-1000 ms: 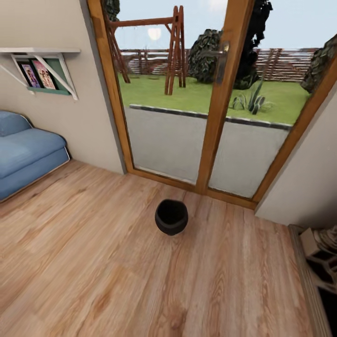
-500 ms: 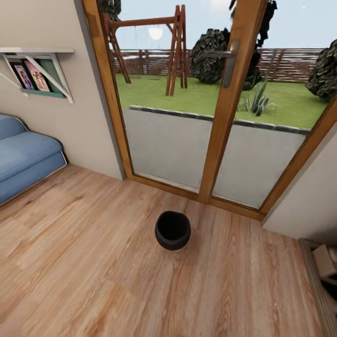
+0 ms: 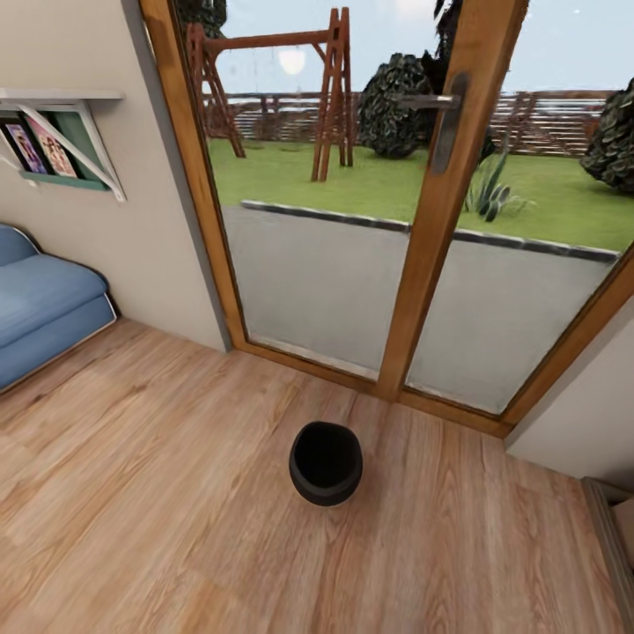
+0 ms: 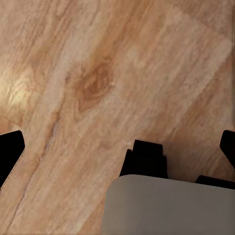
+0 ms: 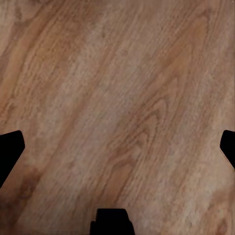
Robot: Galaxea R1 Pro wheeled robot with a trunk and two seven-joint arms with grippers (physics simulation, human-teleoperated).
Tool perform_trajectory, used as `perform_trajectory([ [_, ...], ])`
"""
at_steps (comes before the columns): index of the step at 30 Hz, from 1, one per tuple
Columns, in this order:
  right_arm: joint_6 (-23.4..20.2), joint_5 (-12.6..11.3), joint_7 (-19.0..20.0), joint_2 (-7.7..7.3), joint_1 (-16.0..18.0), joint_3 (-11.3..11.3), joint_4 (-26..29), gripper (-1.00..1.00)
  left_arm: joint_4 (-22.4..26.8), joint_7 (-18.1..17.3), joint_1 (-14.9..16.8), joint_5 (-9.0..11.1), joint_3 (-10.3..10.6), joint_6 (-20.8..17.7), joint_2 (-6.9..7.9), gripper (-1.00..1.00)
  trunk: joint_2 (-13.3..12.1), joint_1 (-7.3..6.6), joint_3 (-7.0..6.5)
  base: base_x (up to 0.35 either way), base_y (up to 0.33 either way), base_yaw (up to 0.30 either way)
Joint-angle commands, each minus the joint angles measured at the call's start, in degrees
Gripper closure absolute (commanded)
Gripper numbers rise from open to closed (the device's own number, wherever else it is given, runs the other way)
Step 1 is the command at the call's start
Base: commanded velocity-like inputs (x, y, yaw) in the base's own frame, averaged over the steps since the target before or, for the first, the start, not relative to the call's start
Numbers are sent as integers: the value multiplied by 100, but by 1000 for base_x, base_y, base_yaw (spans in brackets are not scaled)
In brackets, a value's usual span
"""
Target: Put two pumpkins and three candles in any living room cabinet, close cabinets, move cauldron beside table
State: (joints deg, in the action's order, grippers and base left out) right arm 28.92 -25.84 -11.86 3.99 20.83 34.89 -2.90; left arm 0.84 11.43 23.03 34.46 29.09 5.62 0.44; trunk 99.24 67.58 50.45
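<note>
The cauldron, a small round black pot, stands upright on the wooden floor just inside the glass doors, in the lower middle of the head view. The left wrist view has my left gripper open over bare floorboards, its dark fingertips far apart with nothing between them. In the right wrist view my right gripper is likewise open above the planks, fingertips at the picture's two sides. Pumpkins, candles, cabinet and table are out of view.
Wood-framed glass doors with a metal handle stand behind the cauldron. A blue sofa sits at the left under a wall shelf. A beige wall corner juts in at the right. A grey robot part shows in the left wrist view.
The head view has moved closer to the doors, so the cauldron sits lower and larger in the picture. The cauldron itself has stayed in place on the floor.
</note>
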Motion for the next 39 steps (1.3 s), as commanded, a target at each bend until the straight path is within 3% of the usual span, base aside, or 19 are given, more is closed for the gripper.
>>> perform_trajectory([
  [1, 0, 0, 0, 4, 0, 0, 0, -100, -3, 0, 0, 2, 0, 0, 0, -100, 0, 0, 0, 329, 0, 0],
  [29, 0, 0, 0, 11, 0, 0, 0, -100, -3, 0, 0, 5, 0, 0, 0, -100, 0, 0, 0, 328, 0, 0],
  [39, 15, -35, -18, -11, 0, -2, 20, -100, 19, 0, 0, 2, 0, 9, -46, -100, 0, 0, 0, 40, 0, 0],
])
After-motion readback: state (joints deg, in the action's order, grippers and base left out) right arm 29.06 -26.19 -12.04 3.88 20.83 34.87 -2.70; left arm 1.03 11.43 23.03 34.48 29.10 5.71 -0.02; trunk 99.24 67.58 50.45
